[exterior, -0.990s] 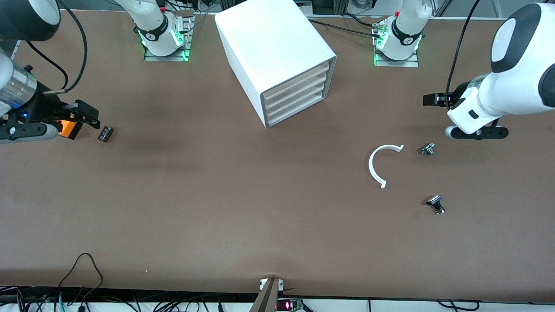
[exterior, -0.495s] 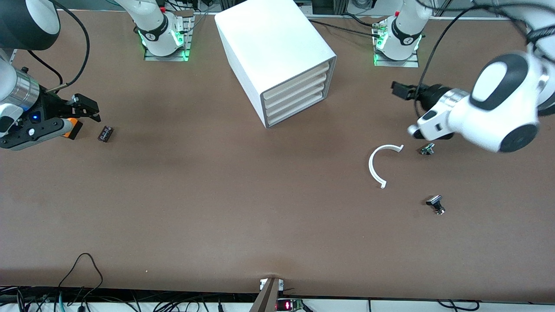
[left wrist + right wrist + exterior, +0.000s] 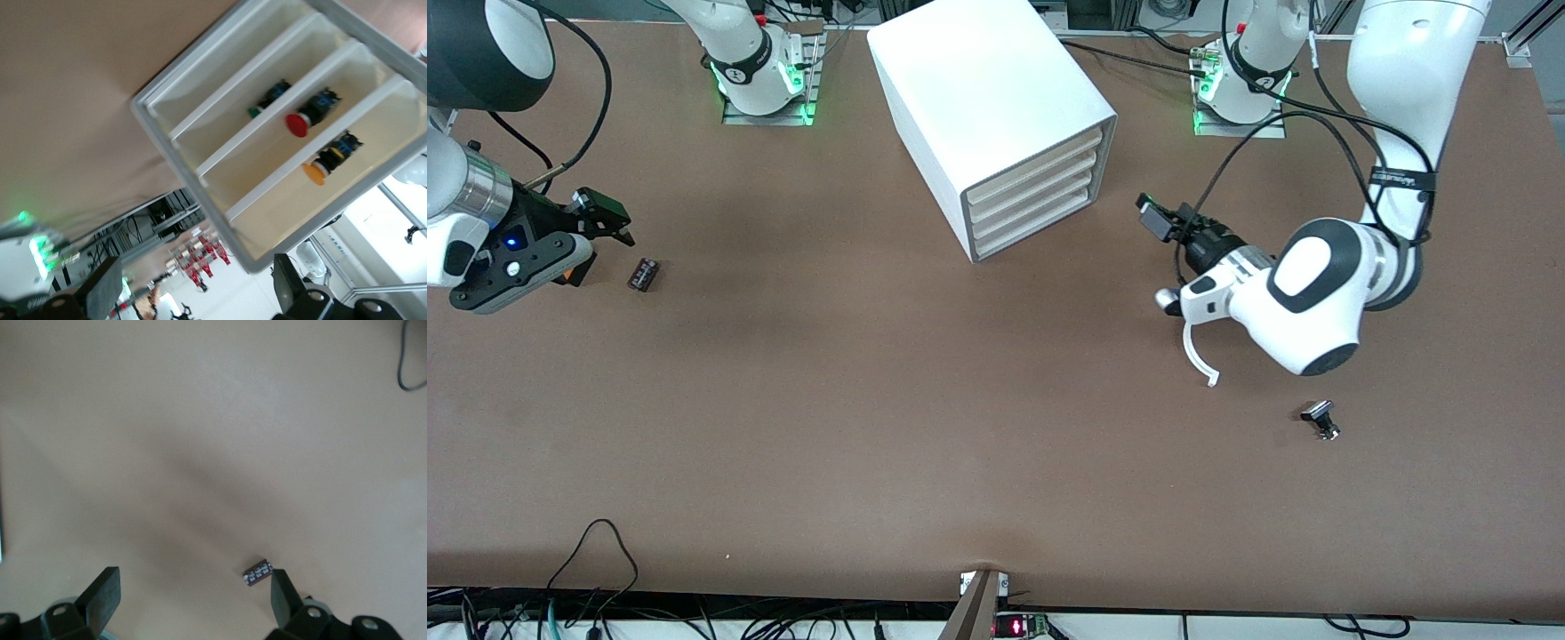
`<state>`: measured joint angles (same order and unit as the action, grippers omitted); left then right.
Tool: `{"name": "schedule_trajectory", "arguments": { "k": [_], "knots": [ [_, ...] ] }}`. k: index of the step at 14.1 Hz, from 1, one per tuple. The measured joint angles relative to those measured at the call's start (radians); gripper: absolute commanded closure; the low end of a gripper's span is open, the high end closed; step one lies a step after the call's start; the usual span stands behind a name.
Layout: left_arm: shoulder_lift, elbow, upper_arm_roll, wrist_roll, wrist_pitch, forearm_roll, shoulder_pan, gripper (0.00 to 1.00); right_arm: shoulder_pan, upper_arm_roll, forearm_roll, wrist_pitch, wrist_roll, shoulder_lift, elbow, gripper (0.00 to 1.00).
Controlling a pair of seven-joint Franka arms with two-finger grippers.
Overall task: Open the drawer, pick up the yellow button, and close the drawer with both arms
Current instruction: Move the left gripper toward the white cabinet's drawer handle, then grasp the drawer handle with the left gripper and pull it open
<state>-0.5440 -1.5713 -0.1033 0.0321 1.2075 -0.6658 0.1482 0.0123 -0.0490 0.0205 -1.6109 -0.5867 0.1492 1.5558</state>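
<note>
Glossy white plastic cabinet (image 3: 996, 107), matt table (image 3: 871, 427)

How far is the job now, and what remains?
Done: nothing yet; the drawer is shut in the cabinet. In hand: the open left tool hangs in front of the cabinet, its camera seeing the button inside. The open right tool waits by a black block. Left: open, take, close.

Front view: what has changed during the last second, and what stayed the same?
The left claw swung from the left arm's end of the table toward the cabinet front, open and empty. The right claw shifted slightly, open. Cabinet, white arc and black block stayed put.
</note>
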Motion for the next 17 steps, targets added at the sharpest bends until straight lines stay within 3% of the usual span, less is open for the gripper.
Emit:
{"name": "schedule_trajectory", "arguments": {
  "k": [7,12,17],
  "knots": [
    [0.002,-0.021,-0.040,0.263,0.098,-0.106,-0.006,0.01,0.000,0.000,0.000,0.000,-0.089,0.004,0.000,0.00],
    [0.001,-0.184,-0.038,0.535,0.129,-0.299,-0.052,0.01,0.003,-0.004,0.000,-0.005,-0.156,0.009,0.000,0.00],
    [0.002,-0.301,-0.038,0.690,0.138,-0.402,-0.059,0.01,0.002,-0.004,0.000,-0.053,-0.336,0.026,0.000,0.00]
  ]
}}
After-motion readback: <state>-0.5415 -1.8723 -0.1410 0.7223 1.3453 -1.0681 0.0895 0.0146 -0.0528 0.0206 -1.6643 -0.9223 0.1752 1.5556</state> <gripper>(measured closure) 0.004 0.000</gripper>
